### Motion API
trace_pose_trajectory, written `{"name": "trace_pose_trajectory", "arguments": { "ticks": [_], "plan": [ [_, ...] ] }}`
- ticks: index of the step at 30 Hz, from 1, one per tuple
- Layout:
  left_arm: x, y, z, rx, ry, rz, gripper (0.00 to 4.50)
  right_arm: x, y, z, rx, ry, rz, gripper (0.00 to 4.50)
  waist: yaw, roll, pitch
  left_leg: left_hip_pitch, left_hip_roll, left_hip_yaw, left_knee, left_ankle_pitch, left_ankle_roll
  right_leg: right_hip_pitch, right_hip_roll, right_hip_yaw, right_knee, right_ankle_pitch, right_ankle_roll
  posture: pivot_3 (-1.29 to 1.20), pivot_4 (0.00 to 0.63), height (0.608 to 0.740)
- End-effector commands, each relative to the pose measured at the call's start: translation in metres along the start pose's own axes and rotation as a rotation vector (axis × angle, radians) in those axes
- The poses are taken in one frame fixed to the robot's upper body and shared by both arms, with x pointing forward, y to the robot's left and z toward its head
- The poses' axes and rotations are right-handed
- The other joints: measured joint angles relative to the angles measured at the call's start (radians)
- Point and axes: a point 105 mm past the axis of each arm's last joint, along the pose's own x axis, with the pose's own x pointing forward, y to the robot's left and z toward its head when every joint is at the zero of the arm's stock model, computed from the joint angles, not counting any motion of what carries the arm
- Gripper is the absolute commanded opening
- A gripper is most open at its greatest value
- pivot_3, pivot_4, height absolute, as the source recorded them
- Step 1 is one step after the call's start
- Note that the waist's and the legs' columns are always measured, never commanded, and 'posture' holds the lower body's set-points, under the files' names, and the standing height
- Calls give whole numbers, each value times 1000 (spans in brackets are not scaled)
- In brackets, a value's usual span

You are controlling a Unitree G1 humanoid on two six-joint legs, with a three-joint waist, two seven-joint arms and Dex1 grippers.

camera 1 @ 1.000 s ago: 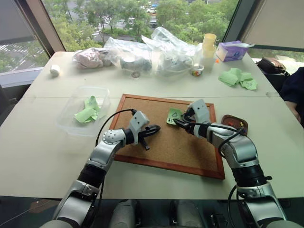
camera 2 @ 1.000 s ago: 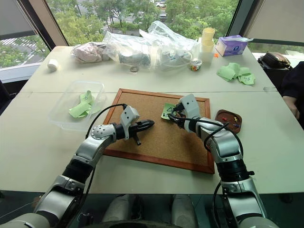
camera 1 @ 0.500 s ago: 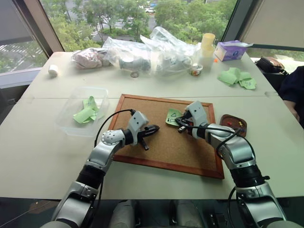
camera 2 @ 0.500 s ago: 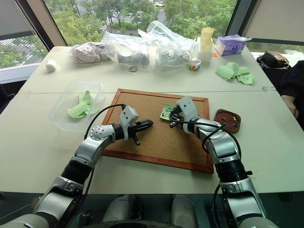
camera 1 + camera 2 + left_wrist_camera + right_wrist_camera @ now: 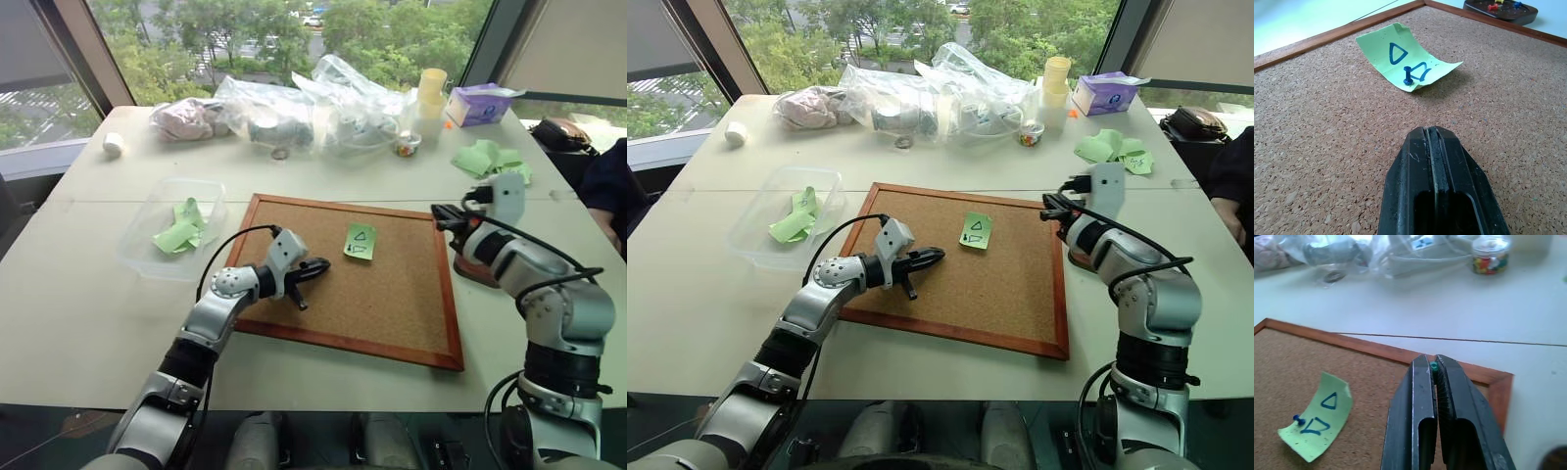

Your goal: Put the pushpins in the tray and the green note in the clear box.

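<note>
Green-headed pushpin (image 5: pixel 1434 366): tiny, rigid, slippery; pinched by its head in right gripper (image 5: pixel 1433 369); left gripper (image 5: pixel 1433 147) closed, empty.

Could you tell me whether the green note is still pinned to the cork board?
Yes, a blue pushpin still stands in the green note on the cork board.

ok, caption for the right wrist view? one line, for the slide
Right gripper shut on a green-headed pushpin above the cork board corner; green note held by one blue pin.
</note>
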Motion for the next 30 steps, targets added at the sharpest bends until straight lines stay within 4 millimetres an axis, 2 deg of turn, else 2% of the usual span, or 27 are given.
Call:
{"name": "trace_pose_trajectory", "arguments": {
  "ticks": [1,4,8,16,19,20,21,26,30],
  "plan": [
    [-7,5,-38,-62,131,40,0,-23,-42,-3,11,-4,-156,47,3,0,0,0,0,0,0,0,0,0,0,0,0,0,0,0,150,740],
    [-7,5,-38,-59,130,36,0,-33,-59,-21,27,47,-209,47,2,0,0,0,-1,0,0,0,0,1,-1,0,-1,0,0,0,150,740],
    [-7,5,-38,-56,129,35,0,-37,-65,-36,30,85,-226,47,-2,1,-1,1,0,0,0,0,0,1,0,1,0,0,-1,0,150,740],
    [-7,7,-38,-53,132,38,0,-39,-73,-54,48,122,-258,47,0,2,-1,1,0,0,0,0,0,1,0,1,0,0,0,0,150,740],
    [-8,7,-39,-54,134,40,0,-39,-73,-56,49,127,-253,878,0,1,-1,1,0,0,0,0,0,1,0,1,0,0,-1,0,150,740],
    [-8,7,-39,-54,134,40,0,-39,-73,-55,48,126,-253,1316,0,2,-1,1,0,0,-1,0,0,1,0,1,0,0,-1,0,150,740],
    [-8,7,-38,-54,134,40,0,-39,-73,-55,44,125,-255,1938,0,2,-1,1,0,0,-1,0,0,1,0,1,0,-1,-1,0,150,740],
    [-8,7,-38,-55,133,41,0,-40,-68,-46,16,102,-227,4469,0,1,-1,1,0,0,-1,0,0,1,0,1,-1,-1,-2,0,150,740],
    [-8,7,-38,-55,133,39,0,-38,-49,-32,-32,70,-141,4469,0,1,-1,1,0,0,-1,0,0,0,0,1,-1,-1,-2,0,150,740]
  ]
}}
